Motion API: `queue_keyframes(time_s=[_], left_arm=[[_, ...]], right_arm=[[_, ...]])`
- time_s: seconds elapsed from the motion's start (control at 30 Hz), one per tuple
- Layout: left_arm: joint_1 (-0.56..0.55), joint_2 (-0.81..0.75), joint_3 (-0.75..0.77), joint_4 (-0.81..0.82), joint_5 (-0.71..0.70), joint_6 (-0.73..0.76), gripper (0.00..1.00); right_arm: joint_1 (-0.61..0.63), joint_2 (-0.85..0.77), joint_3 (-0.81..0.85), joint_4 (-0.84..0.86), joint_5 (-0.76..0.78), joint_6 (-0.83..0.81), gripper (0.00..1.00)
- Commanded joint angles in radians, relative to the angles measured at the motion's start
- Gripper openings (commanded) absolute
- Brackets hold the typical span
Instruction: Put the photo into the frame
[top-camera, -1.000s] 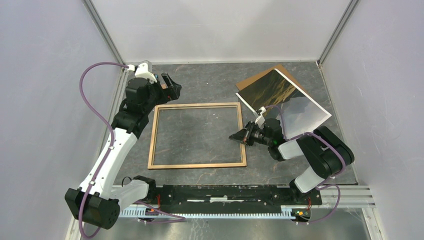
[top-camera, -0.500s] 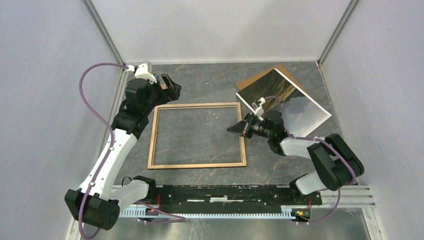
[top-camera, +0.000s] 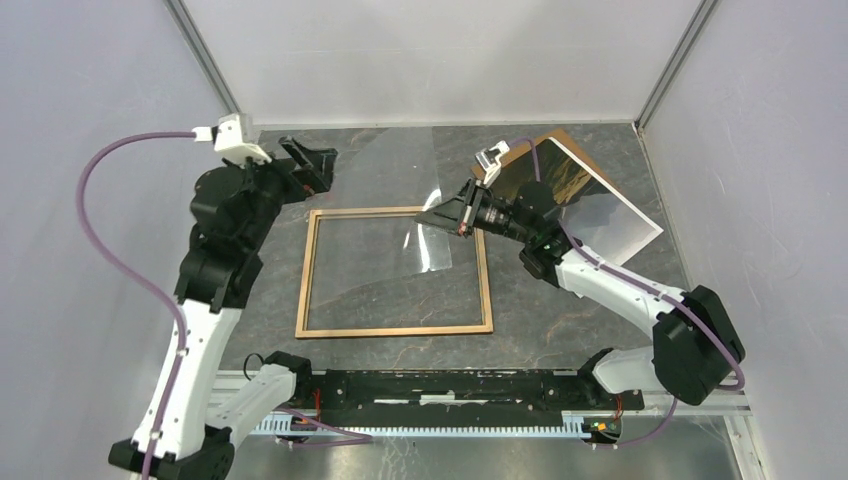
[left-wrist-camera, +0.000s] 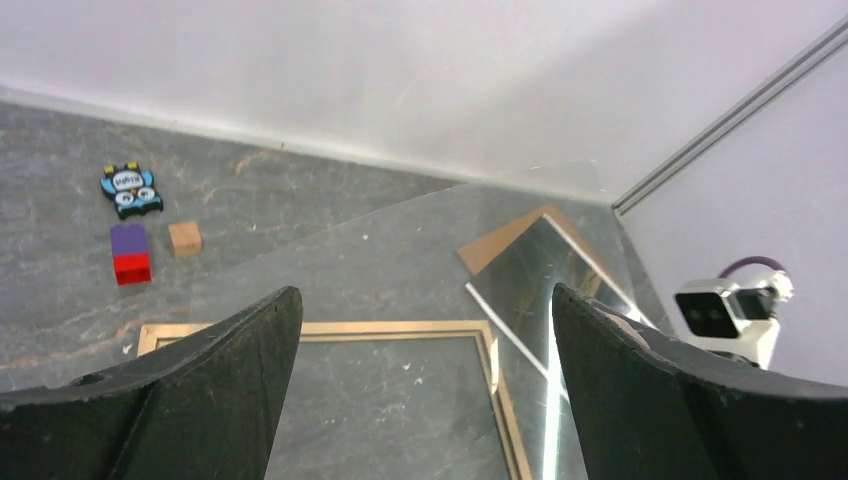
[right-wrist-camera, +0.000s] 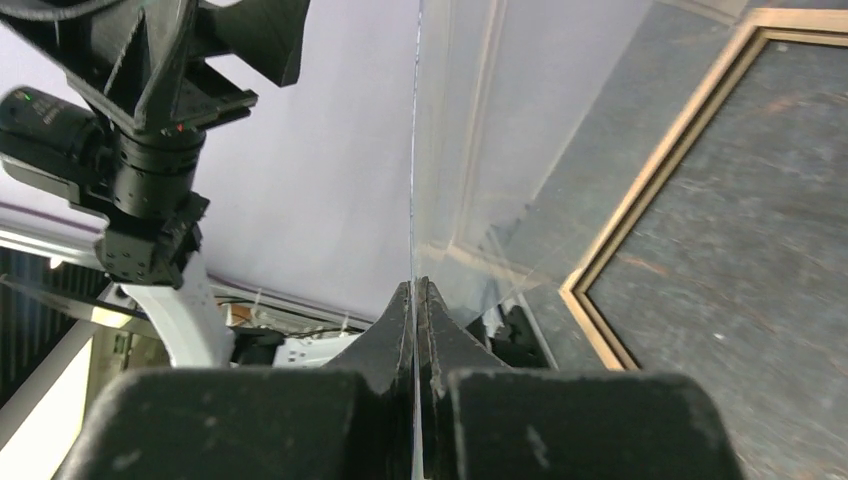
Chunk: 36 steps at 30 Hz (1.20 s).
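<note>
Your right jaws clamp the edge of a thin clear sheet (top-camera: 395, 175) tilted over the light-brown wooden frame (top-camera: 390, 329), left jaws wide and empty; the glossy white-bordered paper photo (top-camera: 600, 215), far right on brown cardboard (top-camera: 520, 152), looks light, floppy, slick, so pinch its border.

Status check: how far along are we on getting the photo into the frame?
Done: the backing board is out, lying partly under the photo at the back right. In hand: the right gripper pinches a clear sheet raised over the frame; the left gripper is open and empty. Left: the photo is not in the frame yet.
</note>
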Motion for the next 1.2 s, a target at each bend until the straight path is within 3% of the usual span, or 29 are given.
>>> queue_keyframes(time_s=[0.0, 0.17, 0.47, 0.73, 1.17], left_arm=[[-0.002, -0.054, 0.037, 0.02, -0.015, -0.011, 1.0], [-0.003, -0.052, 0.024, 0.033, -0.024, -0.005, 1.0], [-0.003, -0.036, -0.037, 0.085, -0.03, -0.002, 1.0], [-0.007, -0.031, -0.104, 0.136, -0.025, 0.002, 1.0], [-0.012, -0.015, -0.173, 0.165, -0.046, 0.021, 1.0]], right_arm=[[0.043, 0.037, 0.12, 0.066, 0.016, 0.058, 0.0], [0.08, 0.083, 0.143, 0.111, 0.043, 0.092, 0.0], [0.073, 0.153, -0.129, 0.276, 0.167, 0.148, 0.0], [0.032, 0.263, -0.277, 0.399, 0.17, 0.166, 0.0], [-0.016, 0.224, -0.392, 0.353, 0.141, 0.086, 0.0]])
